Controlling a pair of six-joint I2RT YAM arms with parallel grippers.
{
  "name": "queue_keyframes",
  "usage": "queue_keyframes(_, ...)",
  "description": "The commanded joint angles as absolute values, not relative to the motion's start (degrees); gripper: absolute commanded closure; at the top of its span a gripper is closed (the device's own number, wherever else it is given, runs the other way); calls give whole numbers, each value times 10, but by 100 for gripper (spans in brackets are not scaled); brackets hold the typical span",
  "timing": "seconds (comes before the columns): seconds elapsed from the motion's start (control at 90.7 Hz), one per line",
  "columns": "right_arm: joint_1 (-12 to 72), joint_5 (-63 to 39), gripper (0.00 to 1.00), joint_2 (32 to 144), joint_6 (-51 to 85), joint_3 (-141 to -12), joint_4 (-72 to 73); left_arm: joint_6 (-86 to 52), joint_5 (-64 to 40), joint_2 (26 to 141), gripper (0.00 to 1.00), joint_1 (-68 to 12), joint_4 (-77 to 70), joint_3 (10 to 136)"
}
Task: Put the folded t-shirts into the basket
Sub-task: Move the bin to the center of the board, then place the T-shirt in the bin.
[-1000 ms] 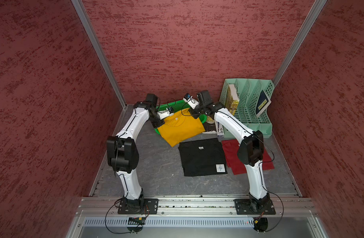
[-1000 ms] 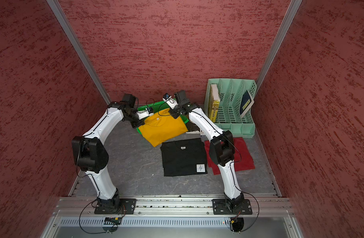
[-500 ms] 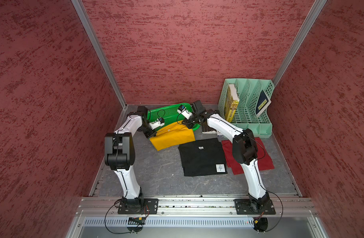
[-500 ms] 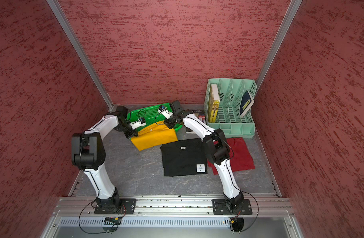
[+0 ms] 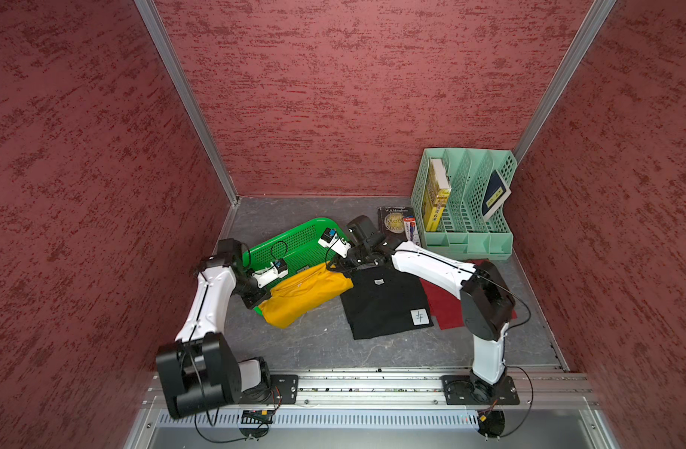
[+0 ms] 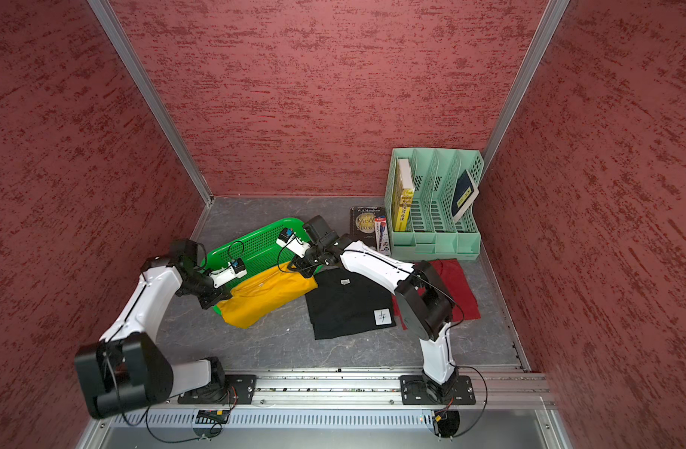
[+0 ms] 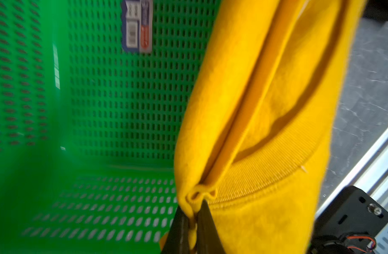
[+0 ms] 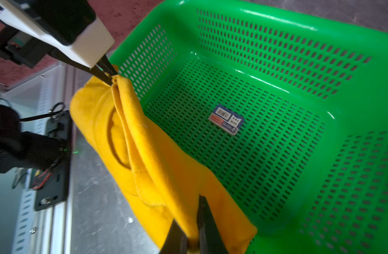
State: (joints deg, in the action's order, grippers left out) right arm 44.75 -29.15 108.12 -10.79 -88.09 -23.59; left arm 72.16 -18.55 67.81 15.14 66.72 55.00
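Both grippers hold the mustard yellow t-shirt (image 5: 306, 293) (image 6: 263, 297) by two corners over the near rim of the green basket (image 5: 291, 241) (image 6: 256, 241). My left gripper (image 5: 265, 298) (image 7: 194, 217) is shut on one folded corner, and also shows in the right wrist view (image 8: 110, 77). My right gripper (image 5: 343, 272) (image 8: 191, 228) is shut on the other corner. The shirt (image 8: 149, 158) hangs mostly outside the basket (image 8: 276, 110), whose bottom holds only a sticker. The black t-shirt (image 5: 384, 307) and the dark red t-shirt (image 5: 446, 307) lie flat on the table to the right.
A mint-green file organizer (image 5: 464, 206) with books stands at the back right. A dark book (image 5: 394, 221) and a pen pack (image 5: 410, 229) lie beside it. Red walls close in three sides; the metal rail (image 5: 372, 385) runs along the front.
Both grippers have carried the yellow t-shirt lower and toward the front left. More of the basket now shows behind it.
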Motion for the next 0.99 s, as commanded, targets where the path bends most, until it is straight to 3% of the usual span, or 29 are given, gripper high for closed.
queue_keyframes(0.0, 452, -288, 100, 1007, -68, -873, -239, 764, -234, 590, 100, 156, 781, 577)
queue_keyframes(0.187, 459, -286, 100, 953, -80, -907, -341, 757, -272, 540, 100, 146, 893, 686)
queue_keyframes(0.408, 458, -233, 100, 961, -113, -1013, -428, 701, -251, 588, 100, 145, 908, 777)
queue_keyframes(0.65, 448, -208, 100, 1078, -129, -1166, -474, 683, -242, 659, 100, 145, 882, 807)
queue_keyframes(0.981, 433, -202, 100, 1245, -123, -1265, -490, 760, -164, 758, 100, 167, 711, 696)
